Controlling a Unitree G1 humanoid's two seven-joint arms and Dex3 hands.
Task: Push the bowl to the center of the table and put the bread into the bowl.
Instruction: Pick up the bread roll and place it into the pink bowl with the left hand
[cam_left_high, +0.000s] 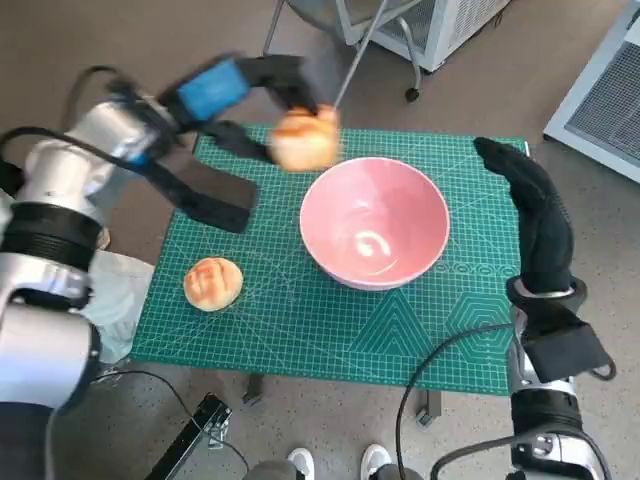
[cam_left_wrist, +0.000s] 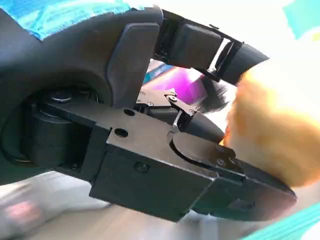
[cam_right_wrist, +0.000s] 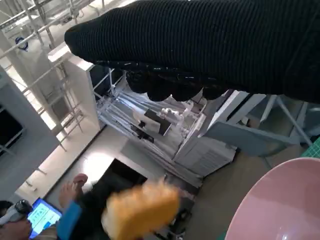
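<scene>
While your left hand (cam_left_high: 250, 85) grasps a bread roll (cam_left_high: 303, 140) in its fingers (cam_left_wrist: 240, 192), carried in the air at the upper middle of the frame, just past the far-left rim of the bowl (cam_left_high: 374, 222), you are in the placing step. The bowl already sits near the middle of the bench (cam_left_high: 300, 330), so the push looks done.

Next, you need to bring the roll rightward and toward you until it hangs over the pink hollow, then lower and let go. Keep it high enough to pass the rim; a knock there could shove the bowl off centre.

Your right hand (cam_left_high: 530, 195) rests at the right edge of the bench, close beside the bowl but not touching it as far as you can tell; its fingers are hidden under the glove, so you cannot tell whether they are clenched or released.

A second roll (cam_left_high: 212, 283) lies at lower left, well apart from the bowl, near the bench's left edge. Open mat lies between it and the bowl, giving you room to move.
</scene>
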